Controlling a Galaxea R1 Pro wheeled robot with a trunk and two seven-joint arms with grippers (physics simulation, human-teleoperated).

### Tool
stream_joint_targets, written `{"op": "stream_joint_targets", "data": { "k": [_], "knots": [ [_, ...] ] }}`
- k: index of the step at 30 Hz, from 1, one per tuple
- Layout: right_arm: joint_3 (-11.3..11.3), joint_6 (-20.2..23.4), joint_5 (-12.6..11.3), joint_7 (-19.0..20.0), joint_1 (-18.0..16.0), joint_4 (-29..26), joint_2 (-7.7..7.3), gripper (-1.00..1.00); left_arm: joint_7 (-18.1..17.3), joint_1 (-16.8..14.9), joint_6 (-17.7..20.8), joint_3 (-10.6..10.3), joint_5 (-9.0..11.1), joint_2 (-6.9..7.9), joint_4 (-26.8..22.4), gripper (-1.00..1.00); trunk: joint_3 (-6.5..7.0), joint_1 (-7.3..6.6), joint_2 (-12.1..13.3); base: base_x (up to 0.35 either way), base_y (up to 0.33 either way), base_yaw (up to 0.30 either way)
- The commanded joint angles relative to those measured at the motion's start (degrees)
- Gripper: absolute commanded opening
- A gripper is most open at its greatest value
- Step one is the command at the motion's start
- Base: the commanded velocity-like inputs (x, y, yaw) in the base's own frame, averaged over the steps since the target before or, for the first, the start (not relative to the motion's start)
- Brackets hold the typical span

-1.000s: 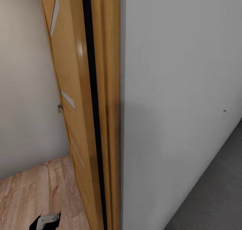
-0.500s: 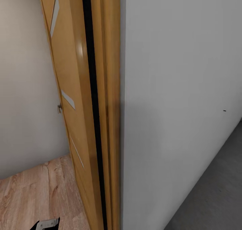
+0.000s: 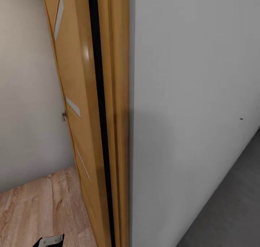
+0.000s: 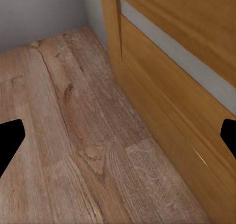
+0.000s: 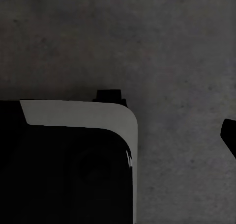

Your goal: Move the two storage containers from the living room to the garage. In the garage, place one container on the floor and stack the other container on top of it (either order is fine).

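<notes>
Left end effector (image 4: 118, 135) spread wide and empty; right end effector's spread unclear.

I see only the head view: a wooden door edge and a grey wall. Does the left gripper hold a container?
Observer: No. In the left wrist view the left gripper is open, with just wood floor and part of the wooden door between its fingers.
Operator: What lies below the right arm?
Observer: The right wrist view looks down on dark concrete floor, beside a black-and-white part of the robot.
</notes>
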Motion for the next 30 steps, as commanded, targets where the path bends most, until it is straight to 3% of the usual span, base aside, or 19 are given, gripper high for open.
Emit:
{"op": "stream_joint_targets", "data": {
  "k": [1, 30],
  "knots": [
    [-0.05, -0.01, -0.01, 0.15, -0.02, -0.01, -0.01, 1.0, -0.16, -0.04, -0.15, 0.19, 0.11, -0.01, 0.04, 1.0, -0.06, 0.0, -0.03, 0.0, 0.0, 0.0],
    [-0.05, -0.1, 0.06, 0.15, -0.02, -0.01, -0.01, 1.0, -0.16, -0.04, -0.15, 0.19, 0.1, -0.02, 0.04, 1.0, -0.06, 0.0, -0.03, 0.0, 0.0, 0.011]
  ]
}}
